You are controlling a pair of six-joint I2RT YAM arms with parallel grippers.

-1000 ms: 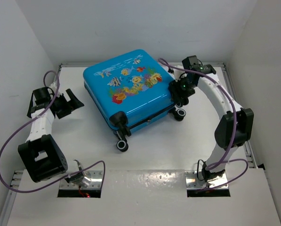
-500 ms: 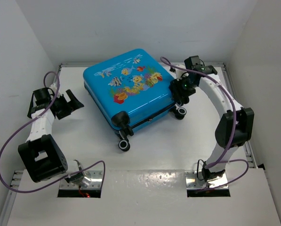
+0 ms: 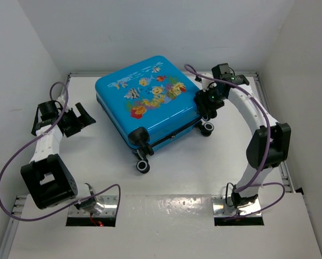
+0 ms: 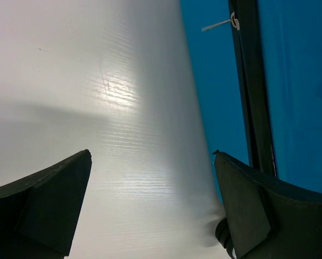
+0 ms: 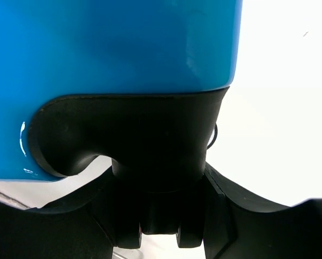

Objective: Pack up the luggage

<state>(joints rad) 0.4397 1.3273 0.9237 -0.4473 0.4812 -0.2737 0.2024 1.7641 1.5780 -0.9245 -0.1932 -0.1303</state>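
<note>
Luggage is shut and lies flat on the table, fish-print shell up. It sits skewed in the far half. The wheeled end points toward the near edge and to the right, and the far corner is close under the back wall.

Right tool is at the luggage's right near corner, reaching in from the right.
- Wrist view: blue shell across the top, black wheel mount squarely between the two fingers, both fingers against it.
- Jaws are part-closed and clamped on the luggage at that corner, just above the corner wheel.

Left tool has its jaws spread fully wide and holds nothing.
- It stands off the luggage's left side, with bare table between.
- Its wrist view looks along the table. The luggage's side wall and dark zipper band run down the right of the view, with one small white tie on the band.

Edges and room:
- The widest open table is on the near side, between the wheeled end and the arm bases. The second wheel sticks out into it.
- Left strip: moderate width, taken up by the left arm.
- Right strip: moderate width, filled by the right arm bowed along the side wall.
- Far side: little clearance to the back wall.
</note>
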